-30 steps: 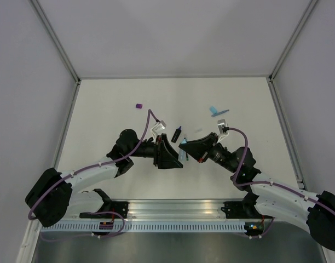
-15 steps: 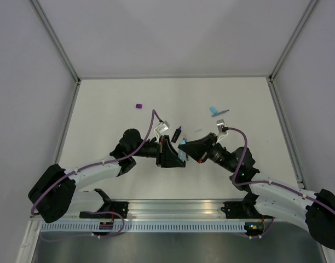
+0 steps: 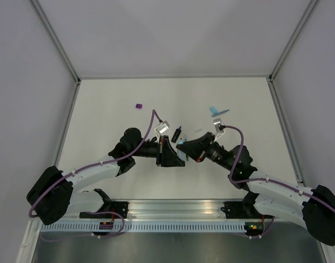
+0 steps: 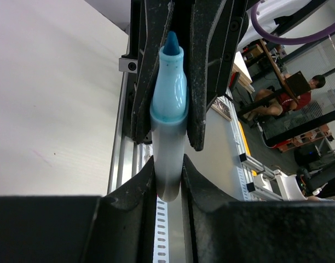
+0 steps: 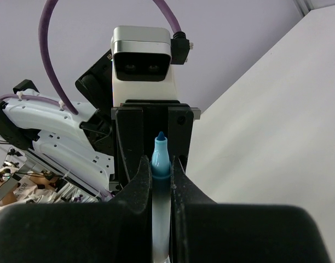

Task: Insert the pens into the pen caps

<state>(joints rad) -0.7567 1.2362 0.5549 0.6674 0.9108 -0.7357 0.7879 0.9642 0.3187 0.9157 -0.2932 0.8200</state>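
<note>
Both grippers meet at mid-table on one pen, a chunky light-blue highlighter (image 3: pixel 180 144) with its tip bare. My right gripper (image 5: pixel 161 164) is shut on the highlighter (image 5: pixel 160 156) at its collar. My left gripper (image 4: pixel 168 164) is shut on the white rear end of the highlighter (image 4: pixel 168 98). In the top view the left gripper (image 3: pixel 177 155) and right gripper (image 3: pixel 183 146) face each other. A black marker with a purple end (image 3: pixel 177 133) lies just behind them. Of the pen caps, a purple cap (image 3: pixel 139 106) lies far left and a light-blue cap (image 3: pixel 213 109) far right, beside a thin blue pen (image 3: pixel 223 112).
The white table (image 3: pixel 102 126) is walled on three sides, with metal posts at the back corners. An aluminium rail (image 3: pixel 178 211) with the arm bases runs along the near edge. The left arm's wrist camera (image 5: pixel 141 55) and purple cable loom close in the right wrist view.
My left gripper has closed its jaws on the highlighter's rear end. The right gripper kept its hold and shifted slightly left.
</note>
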